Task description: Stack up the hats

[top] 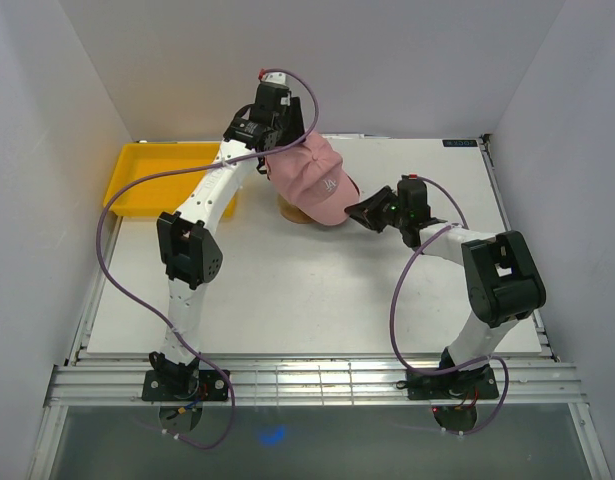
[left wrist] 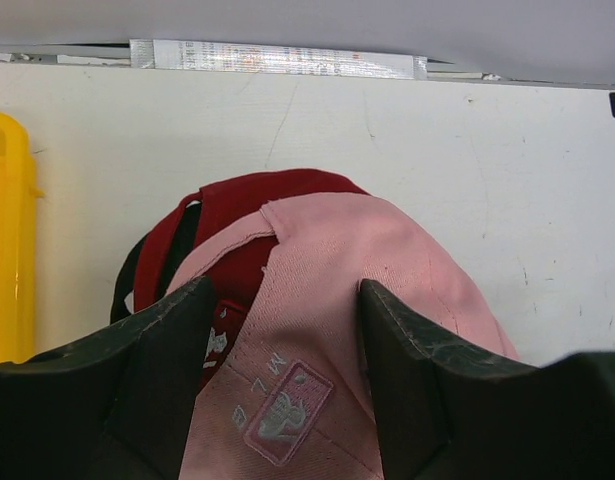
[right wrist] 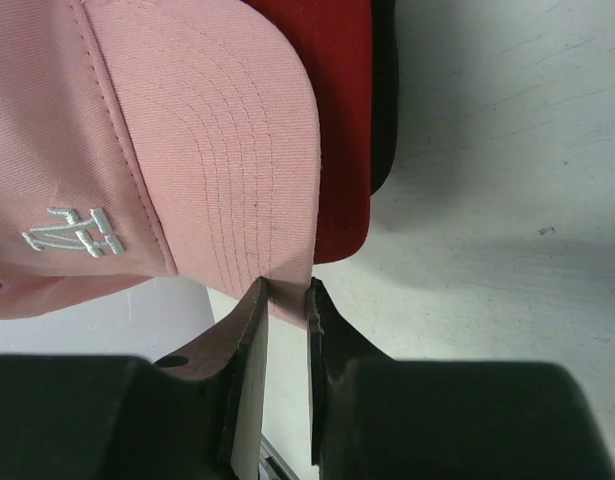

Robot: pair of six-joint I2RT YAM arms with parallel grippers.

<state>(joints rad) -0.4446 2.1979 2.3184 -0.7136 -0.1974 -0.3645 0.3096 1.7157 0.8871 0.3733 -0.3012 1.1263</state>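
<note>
Right gripper point(right wrist: 285, 295) jaws are a narrow slit apart, with the side edge of the pink cap's point(right wrist: 187, 120) brim at their tips; whether they pinch it cannot be told. The pink cap, a white embroidered logo on its front, tops a stack. A red cap point(right wrist: 337, 120) shows just beneath its brim, and a black cap point(right wrist: 384, 100) under that. The stack sits on a wooden stand point(top: 292, 212) on the white table point(top: 337, 290). Farther back, left gripper point(left wrist: 287, 290) jaws stand wide apart, straddling the rear of the pink crown, fabric filling the gap; a grip cannot be confirmed. A yellow tray point(left wrist: 7, 230) lies at the far left
</note>
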